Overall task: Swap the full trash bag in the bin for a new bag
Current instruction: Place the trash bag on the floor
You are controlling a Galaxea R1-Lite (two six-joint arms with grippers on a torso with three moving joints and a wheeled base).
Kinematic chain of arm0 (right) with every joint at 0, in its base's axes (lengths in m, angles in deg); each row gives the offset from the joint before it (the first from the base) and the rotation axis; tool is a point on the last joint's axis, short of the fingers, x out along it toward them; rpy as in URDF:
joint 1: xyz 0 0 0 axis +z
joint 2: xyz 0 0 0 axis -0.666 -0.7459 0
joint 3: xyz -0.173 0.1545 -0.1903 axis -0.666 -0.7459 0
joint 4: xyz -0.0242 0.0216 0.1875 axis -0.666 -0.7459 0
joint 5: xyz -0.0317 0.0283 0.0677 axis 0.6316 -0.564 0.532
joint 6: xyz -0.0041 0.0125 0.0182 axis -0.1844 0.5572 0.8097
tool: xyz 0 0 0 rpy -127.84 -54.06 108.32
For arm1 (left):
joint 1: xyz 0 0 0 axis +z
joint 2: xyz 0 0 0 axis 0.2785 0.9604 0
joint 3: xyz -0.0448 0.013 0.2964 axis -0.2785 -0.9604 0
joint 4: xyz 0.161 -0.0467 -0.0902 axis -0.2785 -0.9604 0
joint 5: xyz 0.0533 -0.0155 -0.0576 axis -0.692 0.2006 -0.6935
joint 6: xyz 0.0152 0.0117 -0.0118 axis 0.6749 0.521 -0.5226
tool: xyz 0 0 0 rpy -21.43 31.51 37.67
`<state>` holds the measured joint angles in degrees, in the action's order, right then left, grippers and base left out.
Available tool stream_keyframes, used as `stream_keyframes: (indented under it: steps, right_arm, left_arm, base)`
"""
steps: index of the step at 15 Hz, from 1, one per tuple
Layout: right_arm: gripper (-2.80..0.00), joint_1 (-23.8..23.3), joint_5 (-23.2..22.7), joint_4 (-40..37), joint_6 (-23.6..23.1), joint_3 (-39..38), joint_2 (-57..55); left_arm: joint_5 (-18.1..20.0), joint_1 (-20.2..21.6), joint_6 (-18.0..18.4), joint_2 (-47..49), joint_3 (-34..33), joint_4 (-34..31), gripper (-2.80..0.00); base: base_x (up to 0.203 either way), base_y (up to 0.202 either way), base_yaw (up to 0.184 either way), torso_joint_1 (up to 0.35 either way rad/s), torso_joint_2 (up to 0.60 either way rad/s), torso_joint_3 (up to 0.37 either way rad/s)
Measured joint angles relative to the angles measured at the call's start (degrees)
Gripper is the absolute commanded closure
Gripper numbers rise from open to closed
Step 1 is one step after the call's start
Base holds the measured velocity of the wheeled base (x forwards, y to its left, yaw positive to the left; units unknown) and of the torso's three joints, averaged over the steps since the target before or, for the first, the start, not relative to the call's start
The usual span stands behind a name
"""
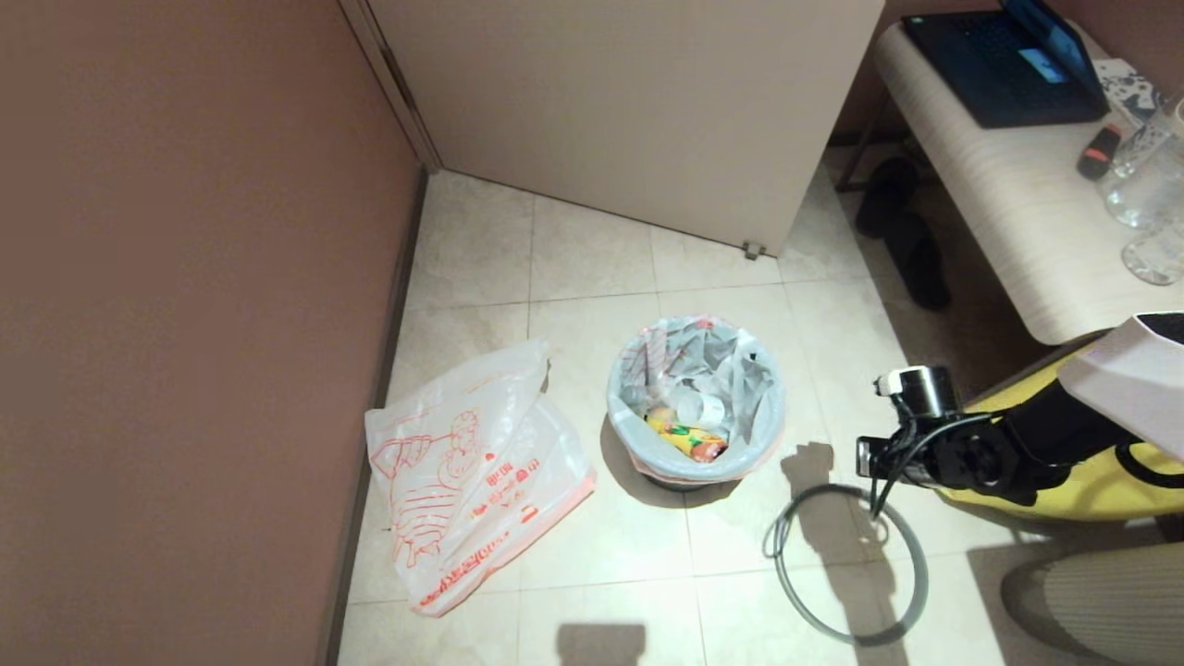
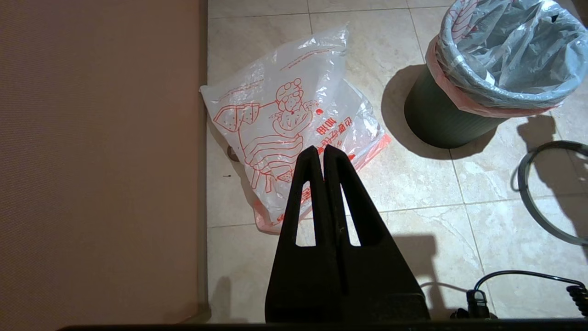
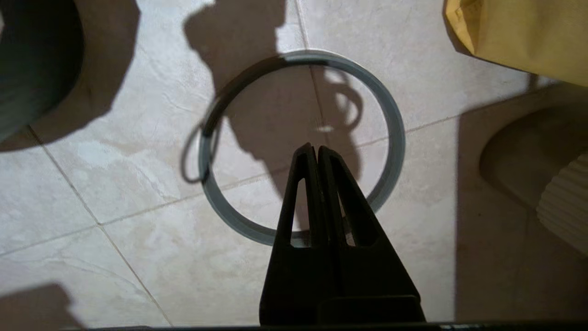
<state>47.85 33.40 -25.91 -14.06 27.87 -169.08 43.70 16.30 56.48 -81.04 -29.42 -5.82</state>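
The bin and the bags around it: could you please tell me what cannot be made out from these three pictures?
- The bin: its floor is hidden in every view by the full trash bag and the rubbish inside.
- The new bag: its underside is hidden, and the left gripper covers part of it in the left wrist view.
- The grey hoop: the right gripper covers its near arc in the right wrist view.
- The red print on the new bag is too small to read.

Beige marble-look floor tiles (image 1: 592, 250) meet a brown wall (image 1: 185, 277) on the left. A pale door (image 1: 629, 102) stands behind. A cream desk (image 1: 1017, 203) holds an open laptop (image 1: 1004, 60).
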Motion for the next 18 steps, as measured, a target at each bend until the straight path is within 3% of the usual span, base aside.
stream_keyframes:
  steps: [4, 7, 9, 14, 18]
  right_arm:
    - [0.0, 0.6, 8.4, -3.4, -5.5, 1.6, -1.1]
    - [0.0, 0.5, 6.8, -1.6, -2.9, 0.7, -1.3]
    - [0.0, 0.6, -0.6, 2.8, 3.4, -0.1, -1.1]
    - [0.0, -3.1, -25.1, 9.8, 18.2, -3.5, 2.4]
    - [0.0, -4.3, -37.4, 10.4, 27.5, -3.8, 4.5]
  left_arm:
    - [0.0, 0.0, 0.0, 0.0, 0.0, 0.0, 0.0]
    - [0.0, 0.0, 0.0, 0.0, 0.0, 0.0, 0.0]
    - [0.0, 0.0, 0.0, 0.0, 0.0, 0.0, 0.0]
    - [0.0, 0.0, 0.0, 0.0, 0.0, 0.0, 0.0]
    - [0.0, 0.0, 0.0, 0.0, 0.0, 0.0, 0.0]
  base:
    - [0.0, 0.0, 0.0, 0.0, 0.0, 0.0]
    - [0.0, 0.0, 0.0, 0.0, 0.0, 0.0]
    - [0.0, 0.0, 0.0, 0.0, 0.0, 0.0]
    - [0.0, 0.0, 0.0, 0.0, 0.0, 0.0]
    - [0.0, 0.0, 0.0, 0.0, 0.0, 0.0]
